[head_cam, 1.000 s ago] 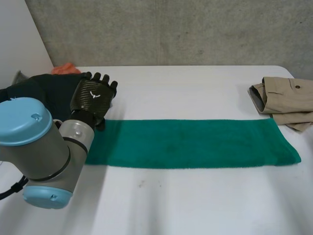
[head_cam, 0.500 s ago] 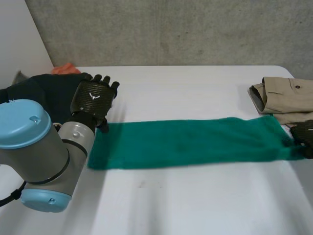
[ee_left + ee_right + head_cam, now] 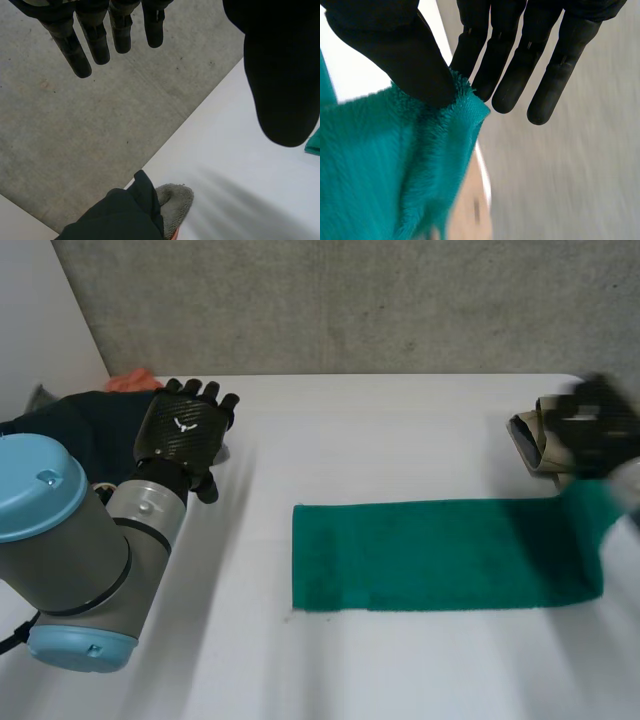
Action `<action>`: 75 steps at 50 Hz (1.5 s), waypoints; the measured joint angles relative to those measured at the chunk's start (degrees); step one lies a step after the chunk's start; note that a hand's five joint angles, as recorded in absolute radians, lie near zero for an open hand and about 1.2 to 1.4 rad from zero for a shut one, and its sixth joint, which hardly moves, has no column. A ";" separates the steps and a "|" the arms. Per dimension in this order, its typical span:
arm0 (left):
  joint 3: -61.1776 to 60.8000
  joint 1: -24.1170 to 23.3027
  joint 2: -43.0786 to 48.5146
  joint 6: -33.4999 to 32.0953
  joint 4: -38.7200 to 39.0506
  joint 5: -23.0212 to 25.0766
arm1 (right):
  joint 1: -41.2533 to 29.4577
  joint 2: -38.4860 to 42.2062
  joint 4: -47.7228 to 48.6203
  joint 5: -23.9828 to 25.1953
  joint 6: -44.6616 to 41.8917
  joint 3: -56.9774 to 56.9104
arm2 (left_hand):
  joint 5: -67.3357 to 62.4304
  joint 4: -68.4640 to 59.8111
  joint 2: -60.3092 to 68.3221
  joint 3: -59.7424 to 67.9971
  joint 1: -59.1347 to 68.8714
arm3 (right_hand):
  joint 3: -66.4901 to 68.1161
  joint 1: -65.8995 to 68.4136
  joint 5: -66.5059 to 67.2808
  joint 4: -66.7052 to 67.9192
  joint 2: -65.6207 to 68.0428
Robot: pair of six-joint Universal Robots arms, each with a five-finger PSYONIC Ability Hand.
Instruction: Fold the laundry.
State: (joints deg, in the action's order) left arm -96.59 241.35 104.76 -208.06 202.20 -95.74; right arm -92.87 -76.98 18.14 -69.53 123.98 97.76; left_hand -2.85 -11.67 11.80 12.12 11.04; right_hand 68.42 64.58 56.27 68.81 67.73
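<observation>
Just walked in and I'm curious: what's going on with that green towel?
The robot is folding laundry. Its right hand pinches one end of the towel between thumb and fingers, raised off the table; the rest lies flat. The left hand hovers open, empty, beside some dark clothes. A tan garment sits near the right hand.

The white table [image 3: 400,440] has a smooth, matte top and stands on a grey concrete floor. A green terry towel [image 3: 440,555] lies flat as a long strip across the table's middle and right, with its right end lifted clear of the surface. At the far right edge sits a folded beige garment [image 3: 532,438], apart from the towel. At the far left corner a dark heaped garment [image 3: 80,425] rests beside a small orange cloth [image 3: 135,382] and a grey cloth [image 3: 40,398].
</observation>
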 measured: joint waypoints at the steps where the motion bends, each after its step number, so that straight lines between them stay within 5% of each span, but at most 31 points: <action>1: -0.01 0.00 -0.20 0.01 -0.05 -0.01 | -5.43 0.02 1.56 0.92 0.46 0.22 | 0.00 0.00 0.00 0.00 0.00 | 0.00 0.00 0.00 0.00 0.00; 12: -0.06 -0.48 -0.51 0.07 -0.07 -0.06 | -33.26 13.29 8.69 5.91 -0.05 0.24 | 0.00 0.00 0.00 0.00 0.00 | 0.00 0.00 0.00 0.00 0.00; 17: -0.08 -1.45 -0.12 0.04 -0.03 -0.03 | -36.27 18.21 8.57 5.32 -0.64 0.96 | 0.00 0.00 0.00 0.00 0.00 | -2.93 -1.76 -2.35 -3.03 -2.72; 23: 0.71 -3.17 0.23 -0.08 0.22 0.09 | -34.35 15.03 8.35 4.49 2.87 3.50 | 0.00 0.00 0.00 0.00 0.00 | -51.86 -49.21 -50.17 -52.04 -52.05; 27: 2.10 -4.56 0.93 -0.19 0.51 0.11 | -29.91 8.99 7.66 4.07 9.78 5.31 | 0.00 0.00 0.00 0.00 0.00 | -56.19 -51.37 -53.78 -56.44 -55.44; 35: 6.78 -10.06 5.66 -0.25 0.57 0.05 | -18.21 0.95 -2.54 3.02 26.89 7.00 | 0.00 0.00 0.00 0.00 0.00 | -56.19 -51.37 -53.77 -56.52 -55.44; 42: 8.97 -13.31 9.54 -0.22 0.41 -0.15 | -8.05 2.64 -9.95 1.31 24.53 8.92 | -0.01 0.00 0.00 0.00 0.00 | -52.83 -48.85 -50.36 -53.20 -52.19; 48: 8.92 -14.04 10.30 -0.14 0.20 -0.29 | -2.25 6.74 -11.06 -2.73 14.76 9.52 | 0.00 0.00 0.00 0.00 0.00 | -10.31 -7.28 -8.73 -10.86 -8.64; 51: 8.50 -13.96 9.91 -0.10 0.11 -0.32 | -1.36 7.77 -10.78 -4.67 11.64 8.89 | 0.00 0.00 0.00 0.00 0.00 | -1.07 -2.70 -0.28 -1.37 -0.13; 62: 4.24 -11.52 3.74 -0.10 -0.04 -0.47 | -13.21 7.20 -5.51 -6.06 14.89 2.16 | 0.00 0.00 0.00 0.00 0.00 | -0.23 -2.70 1.18 -0.24 -0.07; 72: 1.24 -8.03 -0.24 0.40 0.02 -0.67 | -31.48 10.32 0.74 3.03 17.04 0.46 | 0.00 0.00 0.00 0.00 0.00 | -0.22 -2.70 1.67 -0.09 -0.07; 75: 1.08 -7.69 -0.26 1.42 0.05 -0.68 | -33.78 12.41 0.81 5.09 17.78 0.30 | 0.00 0.00 0.00 0.00 0.00 | -18.57 -16.97 -16.70 -18.58 -18.58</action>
State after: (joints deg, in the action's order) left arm -95.51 233.66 104.51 -206.64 202.26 -96.42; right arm -126.65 -64.57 18.95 -64.45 141.76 98.06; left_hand -2.85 -11.67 11.80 12.12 11.04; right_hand 49.85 47.61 39.58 50.23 49.15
